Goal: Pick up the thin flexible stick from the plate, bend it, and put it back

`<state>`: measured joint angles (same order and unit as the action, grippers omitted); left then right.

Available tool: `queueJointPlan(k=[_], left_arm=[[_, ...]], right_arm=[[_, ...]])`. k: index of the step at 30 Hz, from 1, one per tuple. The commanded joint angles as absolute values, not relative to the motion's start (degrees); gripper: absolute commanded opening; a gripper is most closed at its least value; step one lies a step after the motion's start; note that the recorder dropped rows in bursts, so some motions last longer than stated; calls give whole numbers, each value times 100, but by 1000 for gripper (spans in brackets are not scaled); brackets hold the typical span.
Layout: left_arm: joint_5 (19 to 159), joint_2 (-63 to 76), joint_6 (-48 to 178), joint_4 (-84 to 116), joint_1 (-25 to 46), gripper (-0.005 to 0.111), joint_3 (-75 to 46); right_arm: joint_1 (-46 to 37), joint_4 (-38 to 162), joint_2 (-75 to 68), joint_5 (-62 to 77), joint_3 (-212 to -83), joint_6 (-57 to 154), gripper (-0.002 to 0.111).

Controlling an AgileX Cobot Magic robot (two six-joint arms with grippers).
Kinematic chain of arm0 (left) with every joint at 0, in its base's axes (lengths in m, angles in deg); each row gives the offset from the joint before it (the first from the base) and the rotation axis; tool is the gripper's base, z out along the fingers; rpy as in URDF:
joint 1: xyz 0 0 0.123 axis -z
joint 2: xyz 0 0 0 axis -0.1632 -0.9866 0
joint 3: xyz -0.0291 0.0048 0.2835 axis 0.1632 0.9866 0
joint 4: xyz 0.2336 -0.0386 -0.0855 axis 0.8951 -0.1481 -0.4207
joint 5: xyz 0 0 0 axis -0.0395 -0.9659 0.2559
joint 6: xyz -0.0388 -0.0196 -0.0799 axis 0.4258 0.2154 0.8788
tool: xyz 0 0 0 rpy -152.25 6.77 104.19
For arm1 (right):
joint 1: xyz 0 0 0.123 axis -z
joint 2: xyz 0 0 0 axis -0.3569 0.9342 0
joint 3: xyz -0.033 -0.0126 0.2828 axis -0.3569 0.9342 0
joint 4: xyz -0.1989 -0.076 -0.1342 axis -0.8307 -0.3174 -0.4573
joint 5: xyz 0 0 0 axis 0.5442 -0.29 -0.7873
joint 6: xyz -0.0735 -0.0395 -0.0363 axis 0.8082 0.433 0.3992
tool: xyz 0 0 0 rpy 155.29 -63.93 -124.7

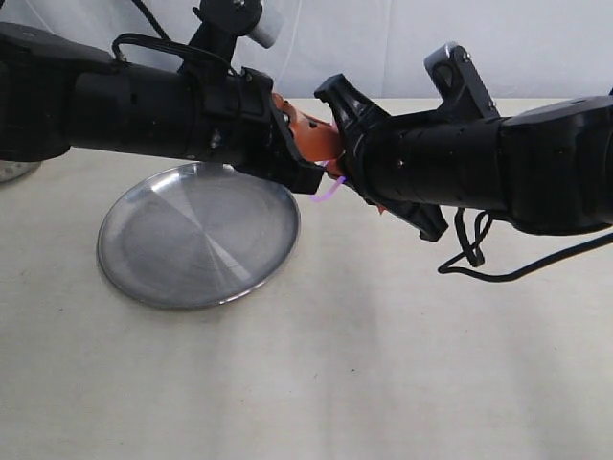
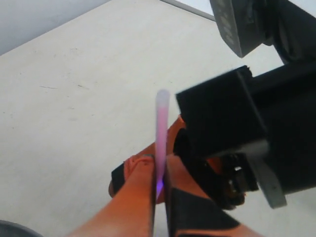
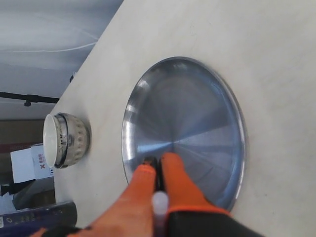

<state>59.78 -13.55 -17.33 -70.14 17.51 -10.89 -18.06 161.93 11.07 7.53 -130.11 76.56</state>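
Both arms meet in mid-air above the table, to the right of the plate (image 1: 196, 235). The thin pink-purple stick (image 2: 161, 126) stands pinched between the orange fingers of my left gripper (image 2: 160, 160), which is shut on it. In the exterior view only a short length of the stick (image 1: 329, 190) pokes out under the two gripper heads. My right gripper (image 3: 158, 165) is also shut, and the stick's pale end (image 3: 159, 203) sits between its fingers. The silver plate (image 3: 232, 113) lies bare beneath it. The stick's middle shows below the grippers.
A white bowl (image 3: 64, 139) stands on the table beyond the plate's far side. A black cable (image 1: 474, 251) hangs from the right arm. The right gripper's black body (image 2: 232, 133) is close against the left fingers. Beige tabletop surrounds the plate.
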Motion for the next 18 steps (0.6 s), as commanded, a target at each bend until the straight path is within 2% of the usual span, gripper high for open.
queueJointPlan(k=[1,18], left_arm=[[5918,-1377,-1651,-6863,1885,0,-1042],[6806,-1377,-1496,-6838,1885,0,-1042]], right_arm=[[-1821,16223,1049,699,-13097,7603,-1],[-1821,16223,1049,853,-13097,7603,-1]])
